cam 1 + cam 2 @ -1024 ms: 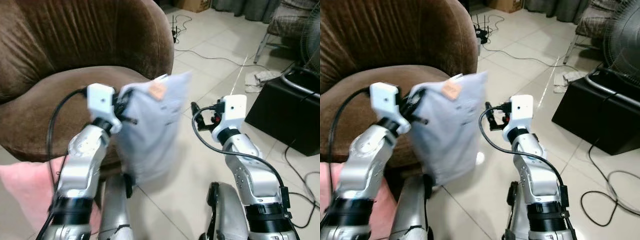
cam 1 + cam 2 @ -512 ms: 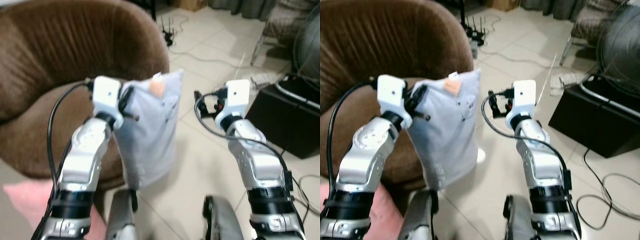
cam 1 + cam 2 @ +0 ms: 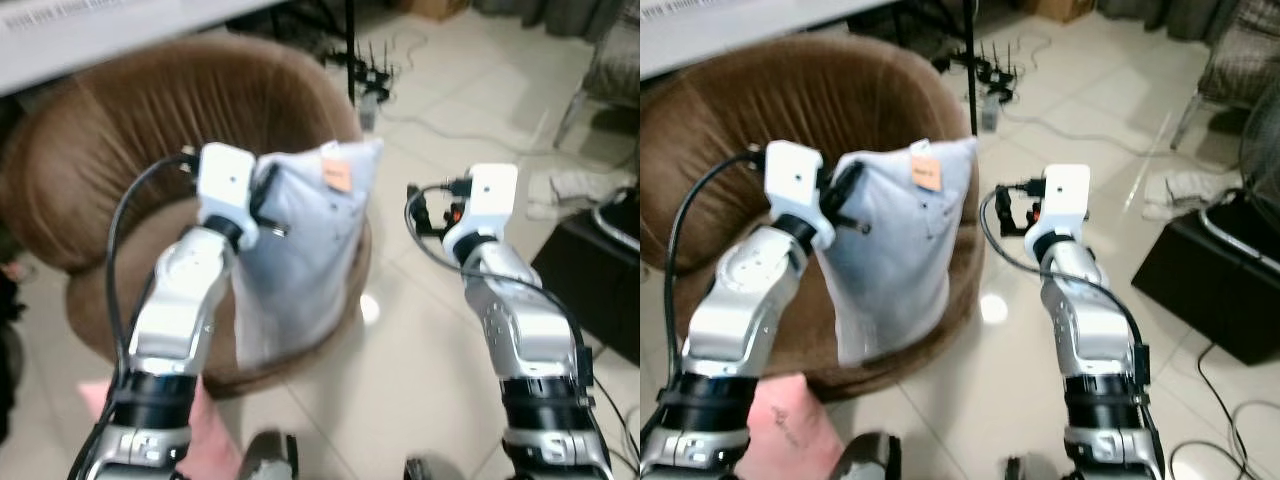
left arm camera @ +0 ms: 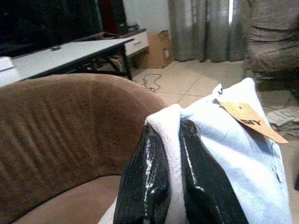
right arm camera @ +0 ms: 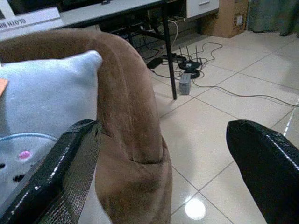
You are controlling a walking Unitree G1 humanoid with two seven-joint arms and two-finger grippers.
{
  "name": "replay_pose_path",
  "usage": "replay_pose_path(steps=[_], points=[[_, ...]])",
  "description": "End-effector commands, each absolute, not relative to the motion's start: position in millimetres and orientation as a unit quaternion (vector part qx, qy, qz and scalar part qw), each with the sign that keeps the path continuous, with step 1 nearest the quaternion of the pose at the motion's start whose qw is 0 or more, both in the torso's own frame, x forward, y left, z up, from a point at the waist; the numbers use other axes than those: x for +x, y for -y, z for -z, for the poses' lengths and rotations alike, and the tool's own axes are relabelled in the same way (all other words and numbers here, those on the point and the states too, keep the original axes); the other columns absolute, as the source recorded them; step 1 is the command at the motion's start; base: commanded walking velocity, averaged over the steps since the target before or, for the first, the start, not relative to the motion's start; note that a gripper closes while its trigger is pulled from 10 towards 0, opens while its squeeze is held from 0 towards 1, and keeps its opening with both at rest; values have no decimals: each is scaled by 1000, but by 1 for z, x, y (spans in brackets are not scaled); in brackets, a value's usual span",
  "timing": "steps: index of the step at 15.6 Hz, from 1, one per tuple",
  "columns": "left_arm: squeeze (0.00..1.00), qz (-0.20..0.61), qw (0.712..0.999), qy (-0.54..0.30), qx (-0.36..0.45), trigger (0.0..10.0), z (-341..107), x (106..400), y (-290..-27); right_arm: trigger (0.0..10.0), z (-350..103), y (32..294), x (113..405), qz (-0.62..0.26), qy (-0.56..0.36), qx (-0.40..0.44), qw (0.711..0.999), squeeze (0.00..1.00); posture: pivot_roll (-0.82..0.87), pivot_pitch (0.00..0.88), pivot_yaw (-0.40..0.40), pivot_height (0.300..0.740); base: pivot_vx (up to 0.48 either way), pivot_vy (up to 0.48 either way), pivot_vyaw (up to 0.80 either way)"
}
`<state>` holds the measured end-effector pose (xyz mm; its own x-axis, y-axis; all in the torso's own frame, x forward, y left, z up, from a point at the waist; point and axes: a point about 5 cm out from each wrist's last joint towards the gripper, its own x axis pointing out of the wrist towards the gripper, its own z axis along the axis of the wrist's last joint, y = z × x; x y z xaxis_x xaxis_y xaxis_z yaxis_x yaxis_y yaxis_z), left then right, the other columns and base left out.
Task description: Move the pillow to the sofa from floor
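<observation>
The pillow (image 3: 305,250) hangs with its long axis roughly upright, top edge level with the left wrist, lower end drooping toward the sofa (image 3: 120,150) seat, in front of the brown backrest. The left gripper (image 4: 170,140) pinches its upper corner: in the left wrist view both black fingers (image 4: 149,172) are pressed together on a fold of the pale blue fabric, and the rest of the pillow falls away beyond and below them. An orange tag (image 3: 336,176) sits near the top edge; its print is too small to read, though the wrist view shows a few dark letters on it. A small pink mark and dark dots show on the pillow's face in the right wrist view. The right gripper (image 5: 163,168) is held just beside the pillow's right edge, over the tiled floor (image 3: 440,110), its fingers spread wide and touching nothing.
</observation>
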<state>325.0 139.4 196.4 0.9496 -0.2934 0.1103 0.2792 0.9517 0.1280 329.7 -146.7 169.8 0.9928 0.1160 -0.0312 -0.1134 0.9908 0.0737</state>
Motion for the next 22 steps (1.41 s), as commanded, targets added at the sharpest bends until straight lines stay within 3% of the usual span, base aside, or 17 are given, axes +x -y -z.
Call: replay_pose_path(steps=[1, 7, 14, 22], points=[[0, 126, 988, 73, 44, 10000, -196, 323, -151, 10000, -166, 140, 326, -69, -27, 41, 996, 0, -63, 0, 99, 740, 0, 0, 0], [0, 117, 988, 75, 70, 10000, -188, 316, -155, 10000, -136, 145, 315, -80, -75, 29, 994, 0, -30, 0, 93, 740, 0, 0, 0], [0, 120, 986, 68, 95, 10000, -176, 303, -154, 10000, -110, 133, 310, -103, -116, 14, 988, 0, 26, 0, 44, 740, 0, -42, 0], [0, 111, 986, 69, 105, 10000, -173, 298, -152, 10000, -114, 119, 319, -151, -106, -4, 983, 0, 54, 0, 5, 740, 0, -298, 764]])
